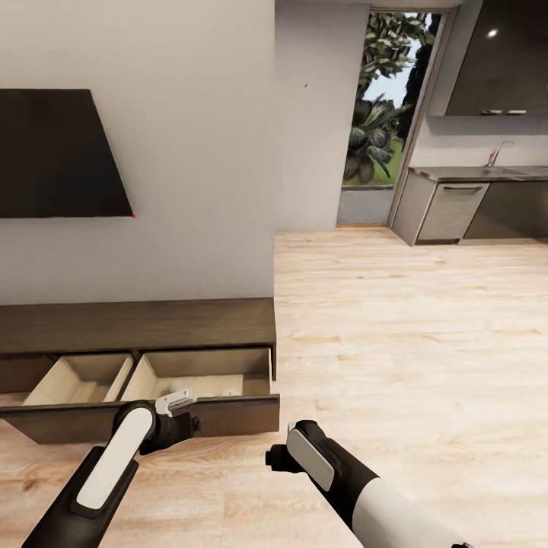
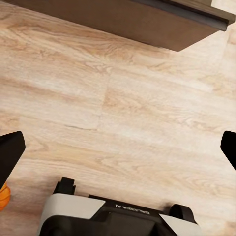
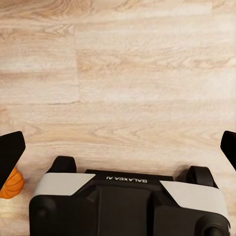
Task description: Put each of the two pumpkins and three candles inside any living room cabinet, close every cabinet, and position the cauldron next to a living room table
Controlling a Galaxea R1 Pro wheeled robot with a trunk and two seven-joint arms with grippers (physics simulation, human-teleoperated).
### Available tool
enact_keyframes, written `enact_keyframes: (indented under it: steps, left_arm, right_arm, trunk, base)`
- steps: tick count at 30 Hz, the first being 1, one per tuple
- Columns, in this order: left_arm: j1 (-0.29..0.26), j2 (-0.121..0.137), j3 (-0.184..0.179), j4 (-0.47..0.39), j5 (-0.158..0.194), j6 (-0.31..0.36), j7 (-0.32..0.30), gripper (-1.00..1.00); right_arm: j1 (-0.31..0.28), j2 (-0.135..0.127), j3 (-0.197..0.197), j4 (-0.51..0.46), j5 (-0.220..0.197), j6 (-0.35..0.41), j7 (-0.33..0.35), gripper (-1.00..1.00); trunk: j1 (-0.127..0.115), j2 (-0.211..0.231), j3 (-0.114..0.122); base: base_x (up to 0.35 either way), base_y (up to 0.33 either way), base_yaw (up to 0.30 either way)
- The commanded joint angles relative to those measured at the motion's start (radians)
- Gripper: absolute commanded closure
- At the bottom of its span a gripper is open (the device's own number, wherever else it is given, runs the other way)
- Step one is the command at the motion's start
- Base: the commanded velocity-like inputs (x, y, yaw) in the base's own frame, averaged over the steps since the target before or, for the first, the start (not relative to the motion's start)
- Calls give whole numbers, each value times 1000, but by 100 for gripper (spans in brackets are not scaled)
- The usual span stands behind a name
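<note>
The long dark-brown cabinet (image 1: 137,326) stands against the wall at the left, with two beige-lined drawers pulled out. A small off-white candle (image 1: 229,393) lies in the right drawer (image 1: 199,373). A second pale candle (image 1: 176,385) sits just behind my left arm (image 1: 129,449). My left gripper (image 2: 118,147) hangs open over bare floor in front of the drawer front (image 2: 147,22). My right gripper (image 3: 118,147) is open over the floor too. An orange pumpkin (image 3: 12,184) lies on the floor beside my base, and a pumpkin (image 2: 3,196) edge shows past one left finger. The cauldron and the table are out of view.
A black TV (image 1: 53,152) hangs on the wall above the cabinet. Wide wooden floor (image 1: 411,335) runs right toward grey kitchen cabinets (image 1: 449,209) and a glass door (image 1: 380,122). My base (image 3: 123,206) sits right under both grippers.
</note>
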Motion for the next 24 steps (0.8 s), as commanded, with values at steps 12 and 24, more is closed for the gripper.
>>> enact_keyframes:
  steps: [12, 24]
  left_arm:
    - [-2, 1, 0, 38, 2, -3, 9, -100]
    - [-3, 1, -11, 70, -143, -75, -5, -100]
  right_arm:
    - [-1, -2, 1, -3, -8, -6, -4, -100]
    - [-1, -1, 1, -2, 1, -43, -1, -100]
  trunk:
    - [46, -85, -39]
    - [92, -169, -76]
  base:
    - [0, 0, 0]
    - [0, 0, 0]
